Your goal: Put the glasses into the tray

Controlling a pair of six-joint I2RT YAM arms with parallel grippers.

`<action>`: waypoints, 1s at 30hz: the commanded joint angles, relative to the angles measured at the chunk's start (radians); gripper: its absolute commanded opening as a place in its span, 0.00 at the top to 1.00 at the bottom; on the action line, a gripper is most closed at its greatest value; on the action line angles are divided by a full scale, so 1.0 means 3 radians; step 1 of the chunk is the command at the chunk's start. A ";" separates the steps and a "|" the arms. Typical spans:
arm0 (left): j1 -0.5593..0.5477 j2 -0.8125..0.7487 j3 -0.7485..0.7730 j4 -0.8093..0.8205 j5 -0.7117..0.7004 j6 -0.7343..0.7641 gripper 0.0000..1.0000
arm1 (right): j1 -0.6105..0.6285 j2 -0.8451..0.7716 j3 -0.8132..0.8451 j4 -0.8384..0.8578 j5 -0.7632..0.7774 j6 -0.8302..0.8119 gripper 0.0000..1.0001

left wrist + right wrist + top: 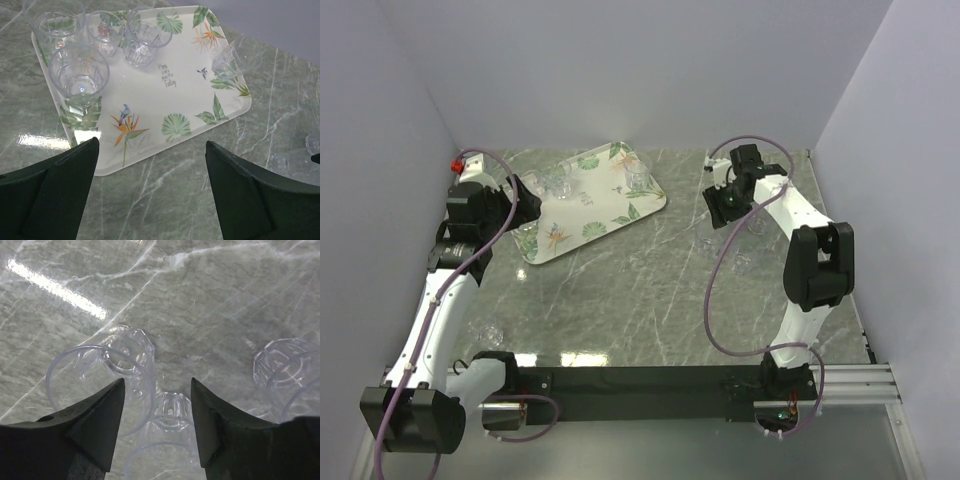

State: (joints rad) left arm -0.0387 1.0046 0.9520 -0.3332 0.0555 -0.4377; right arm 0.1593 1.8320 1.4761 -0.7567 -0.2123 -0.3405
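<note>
The leaf-printed tray (605,212) lies at the back left and also shows in the left wrist view (165,115). Several clear glasses stand on it in a cluster (80,75), and one (235,60) sits tilted near its right edge. My left gripper (528,205) is open and empty over the tray's left end. My right gripper (722,212) is open, and a glass (172,427) on the table shows between its fingers. I cannot tell if they touch it. More glasses stand to its left (122,365) and right (285,370).
Three loose glasses stand on the marble table right of centre (711,246), (743,264), (757,228). Another glass (485,333) stands near the left arm. White walls close in the back and both sides. A black rail (650,385) runs along the near edge.
</note>
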 commanded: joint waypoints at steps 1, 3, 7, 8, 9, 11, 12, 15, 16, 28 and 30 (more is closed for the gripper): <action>0.0001 -0.0066 -0.0013 0.0144 -0.0006 0.0048 0.07 | 0.0021 0.0049 0.0198 -0.0152 -0.0064 -0.0159 0.41; 0.0001 -0.0066 -0.0008 0.0149 -0.0011 0.0053 0.07 | 0.0021 0.0101 0.0264 -0.0183 -0.0075 -0.0184 0.47; 0.0001 -0.0081 -0.0013 0.0149 -0.0021 0.0053 0.07 | 0.0021 0.0167 0.0331 -0.0244 -0.0090 -0.0184 0.65; 0.0001 -0.0081 -0.0018 0.0149 -0.0016 0.0053 0.07 | 0.0021 0.0182 0.0336 -0.0249 -0.0100 -0.0189 0.71; 0.0001 -0.0086 -0.0018 0.0149 -0.0021 0.0058 0.07 | 0.0016 0.0177 0.0331 -0.0249 -0.0141 -0.0195 0.73; 0.0001 -0.0086 -0.0018 0.0149 -0.0026 0.0053 0.07 | 0.0026 0.0177 0.0331 -0.0275 -0.0187 -0.0225 0.77; 0.0001 -0.0086 -0.0018 0.0149 -0.0032 0.0053 0.07 | 0.0032 0.0182 0.0331 -0.0285 -0.0228 -0.0240 0.78; 0.0001 -0.0092 -0.0018 0.0149 -0.0042 0.0058 0.07 | 0.0047 0.0177 0.0321 -0.0316 -0.0279 -0.0276 0.81; 0.0001 -0.0092 -0.0028 0.0154 -0.0042 0.0058 0.07 | 0.0042 0.0177 0.0316 -0.0331 -0.0320 -0.0292 0.82; 0.0001 -0.0132 -0.0059 0.0185 -0.0098 0.0073 0.07 | 0.0343 -0.0109 0.0469 -0.0265 -0.0719 -0.0466 1.00; 0.0001 -0.0132 -0.0069 0.0195 -0.0113 0.0079 0.07 | 0.0430 -0.0073 0.0622 -0.0265 -0.0765 -0.0415 1.00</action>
State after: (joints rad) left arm -0.0387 0.9916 0.9356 -0.3187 0.0406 -0.4305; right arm 0.2424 1.8725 1.5650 -0.8543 -0.3767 -0.4664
